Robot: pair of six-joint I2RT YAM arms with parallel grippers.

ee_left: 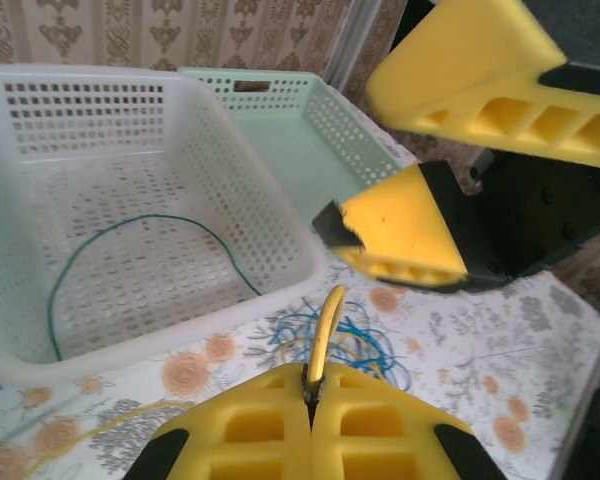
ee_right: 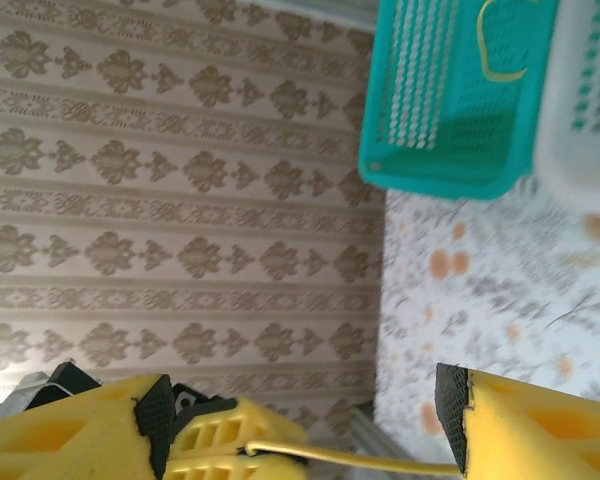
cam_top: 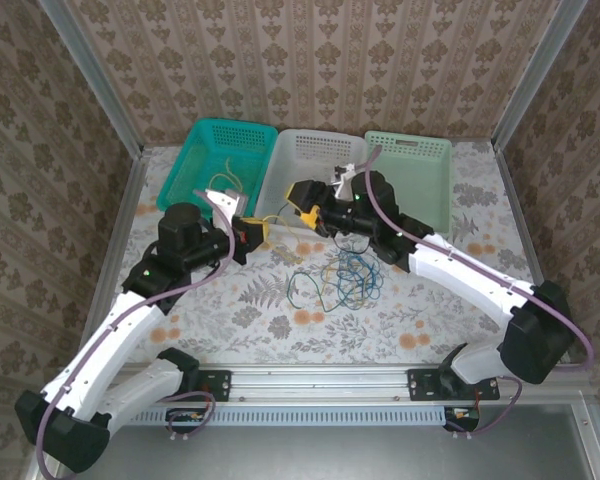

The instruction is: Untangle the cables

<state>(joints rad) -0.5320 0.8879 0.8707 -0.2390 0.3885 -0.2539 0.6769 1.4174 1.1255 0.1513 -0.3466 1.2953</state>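
A tangle of blue, green and yellow cables lies on the flowered table, and the left wrist view shows it too. My left gripper is shut on the end of a yellow cable, held just left of the tangle. My right gripper stands open close by. Its yellow fingers are apart in the left wrist view. The yellow cable crosses the gap between them and reaches the right finger.
Three baskets stand in a row at the back: teal holding a yellow cable, white holding a green cable, and light green. Patterned walls enclose the table.
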